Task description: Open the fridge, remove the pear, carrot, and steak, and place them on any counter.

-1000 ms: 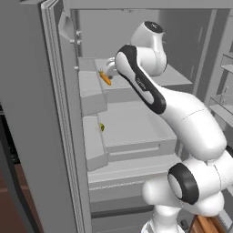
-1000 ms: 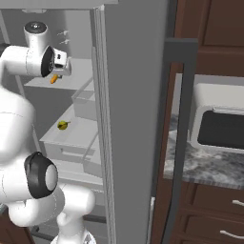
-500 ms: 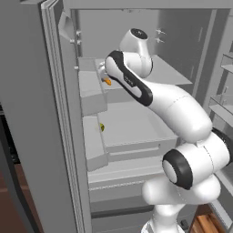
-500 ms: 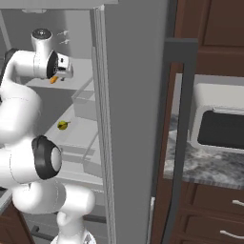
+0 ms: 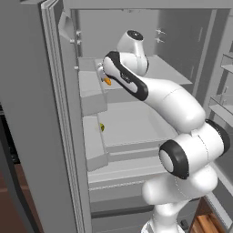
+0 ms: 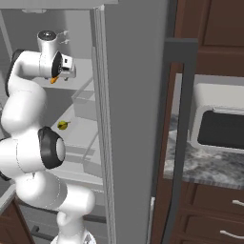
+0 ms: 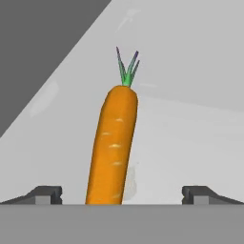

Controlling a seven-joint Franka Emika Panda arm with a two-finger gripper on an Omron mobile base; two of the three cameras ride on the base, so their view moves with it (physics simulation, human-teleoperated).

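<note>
The fridge (image 5: 36, 113) stands open, its pale shelves showing. The orange carrot (image 5: 107, 81) (image 6: 54, 80) lies on the upper shelf at the left side. My gripper (image 7: 121, 193) is open right at it; in the hand view the carrot (image 7: 114, 147) runs lengthwise between the two fingertips (image 7: 47, 193), green top pointing away, with a gap to each pad. The yellow-green pear (image 5: 101, 128) (image 6: 63, 125) sits one shelf lower. The steak is hidden. The grey marbled counter (image 6: 205, 164) lies right of the fridge.
The open fridge door (image 6: 128, 95) with its dark handle stands between the shelves and the counter. A microwave (image 6: 224, 126) sits on that counter under dark brown cabinets. Door bins (image 5: 91, 91) jut beside the carrot's shelf.
The arm has reached deeper into the upper shelf, bringing the hand close up to the carrot. The jaws stayed open; carrot and pear have not moved.
</note>
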